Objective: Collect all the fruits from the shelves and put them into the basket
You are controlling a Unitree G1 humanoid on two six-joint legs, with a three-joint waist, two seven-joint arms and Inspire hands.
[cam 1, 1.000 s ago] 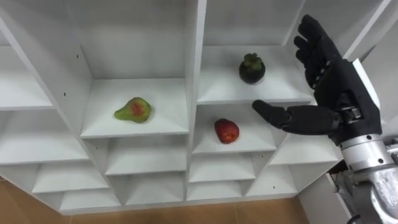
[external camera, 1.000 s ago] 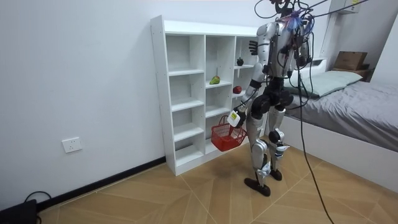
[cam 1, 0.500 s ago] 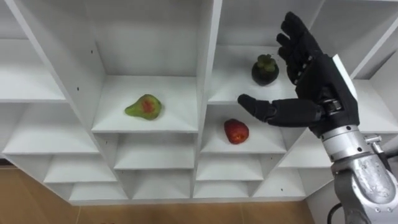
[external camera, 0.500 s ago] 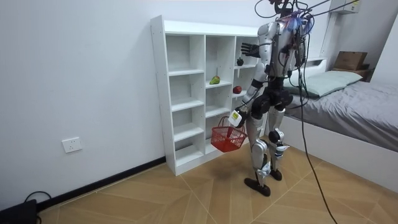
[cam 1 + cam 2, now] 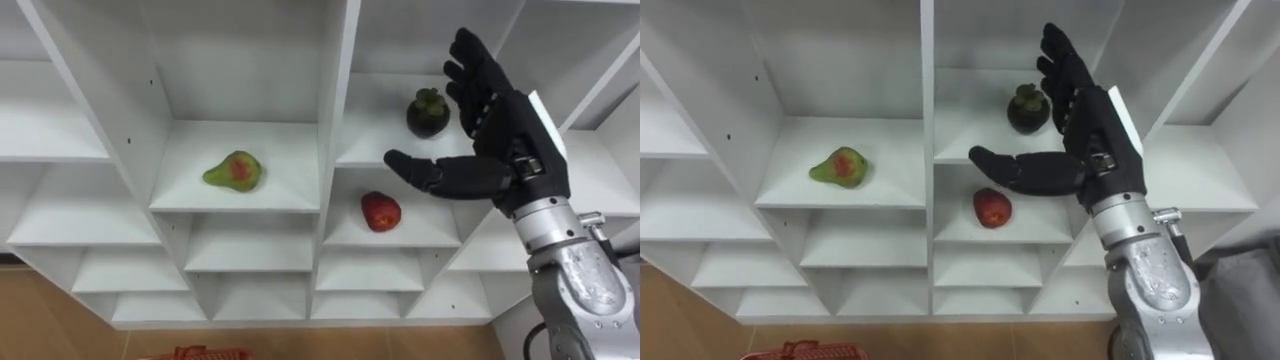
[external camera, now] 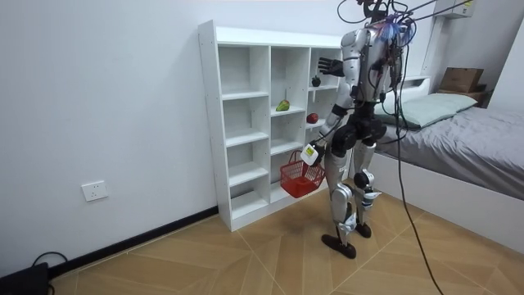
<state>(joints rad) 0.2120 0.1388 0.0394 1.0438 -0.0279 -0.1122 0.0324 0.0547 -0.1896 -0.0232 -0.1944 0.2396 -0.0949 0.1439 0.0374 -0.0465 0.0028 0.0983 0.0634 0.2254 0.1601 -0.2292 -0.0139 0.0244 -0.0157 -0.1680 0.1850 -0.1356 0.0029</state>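
Mangosteen (image 5: 428, 112) is sitting on a shelf of the white closet (image 5: 338, 60), with a red apple (image 5: 380, 211) in the compartment below and a pear (image 5: 233, 171) one column left. The right hand (image 5: 512, 140) is hovering near the mangosteen, fingers (image 5: 470, 62) spread apart. The left hand (image 6: 315, 150) is carrying a red basket (image 6: 301, 180), closed on its handle.

no readable text, labels, numbers or signs on any surface in these views
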